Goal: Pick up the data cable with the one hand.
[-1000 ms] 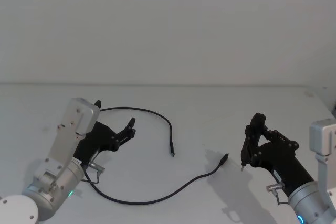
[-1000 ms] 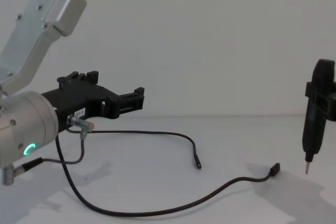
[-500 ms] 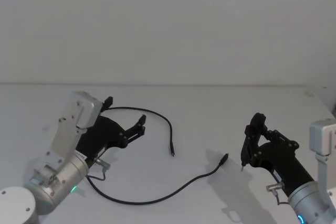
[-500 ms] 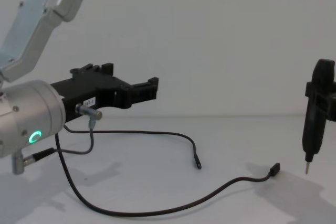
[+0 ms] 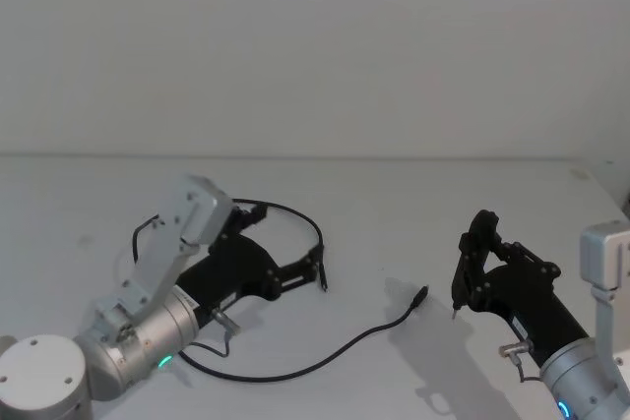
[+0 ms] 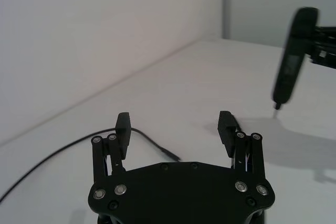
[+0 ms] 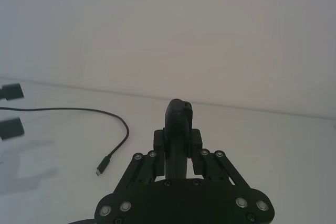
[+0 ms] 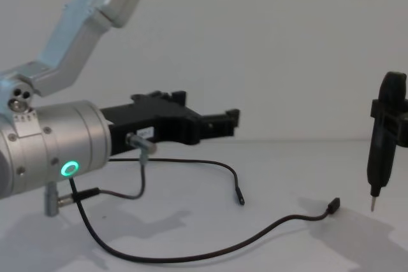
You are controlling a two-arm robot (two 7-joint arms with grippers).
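Approach step, I judge: the left gripper (image 5: 283, 238), fingers apart, hovers over the data cable (image 5: 295, 375) (loosely curled, left-centre on the white table (image 5: 443, 194)) without touching it. Next: lower astride the cord, then close. The right gripper (image 5: 463, 287), fingers closed on a black screwdriver-like tool, hangs parked at right.

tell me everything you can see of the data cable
The data cable is a long, thin black cord lying limp on the white table in a loose open loop. It ends in two small dark plugs: the narrow plug mid-table, the wider plug nearer the right gripper. The open left gripper hovers above it; nothing grips it.
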